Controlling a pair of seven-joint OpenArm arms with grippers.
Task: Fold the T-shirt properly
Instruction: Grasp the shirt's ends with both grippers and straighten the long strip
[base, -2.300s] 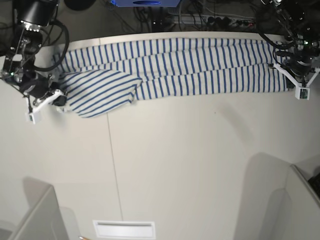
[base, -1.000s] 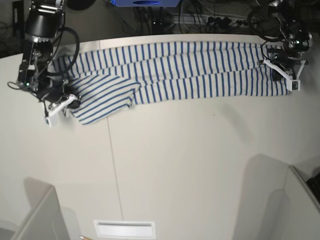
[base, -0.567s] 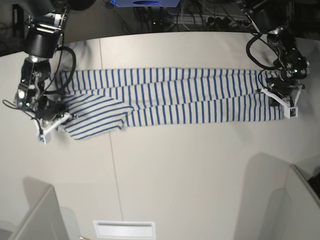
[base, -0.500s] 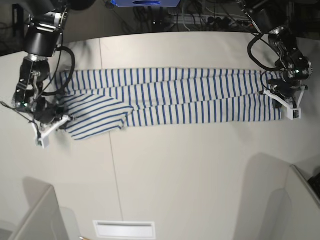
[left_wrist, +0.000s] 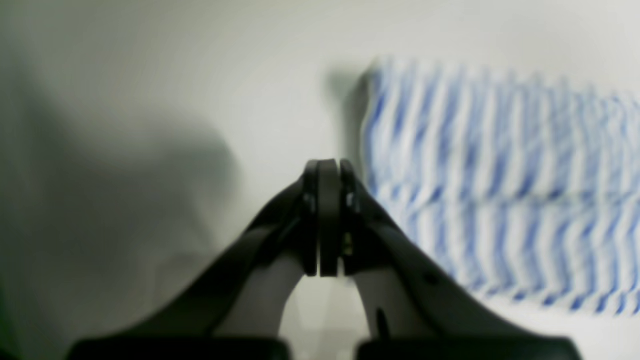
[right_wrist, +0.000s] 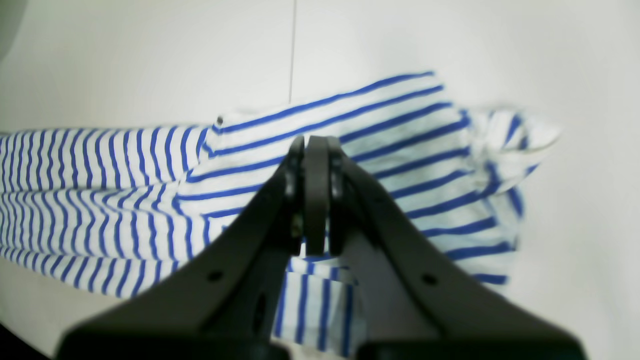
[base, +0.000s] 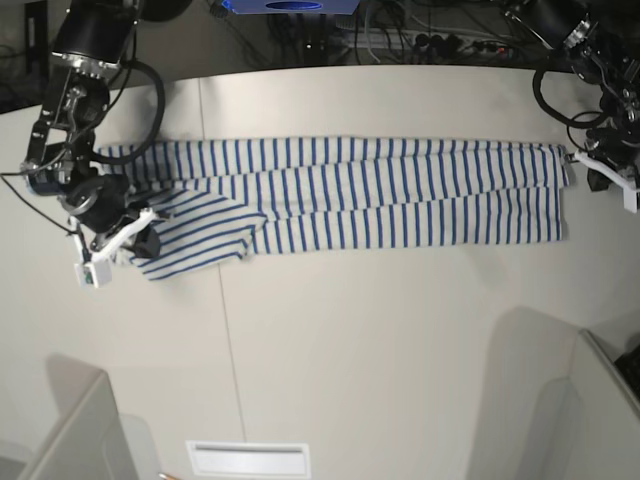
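Observation:
The white T-shirt (base: 400, 190) with thin blue stripes lies flat as a long band across the far half of the table (base: 400, 350). A bunched fold sits at its left end. My left gripper (base: 615, 182) is shut and empty, just off the shirt's right end. In the left wrist view, my left gripper (left_wrist: 322, 167) is over bare table with the blurred T-shirt (left_wrist: 500, 190) to its right. My right gripper (base: 95, 268) is shut at the shirt's left end. In the right wrist view, my right gripper (right_wrist: 310, 142) is above the folded T-shirt (right_wrist: 125, 200) and holds no cloth.
Grey partitions stand at the front left (base: 70, 430) and front right (base: 600, 400) corners. A white slotted plate (base: 247, 458) lies at the front edge. Cables and a blue box (base: 290, 5) sit behind the table. A seam (base: 230, 340) runs across the tabletop.
The shirt was drawn from the table's back edge toward the middle. Since half a second ago it lies still, and my left gripper has moved up and right, off its end.

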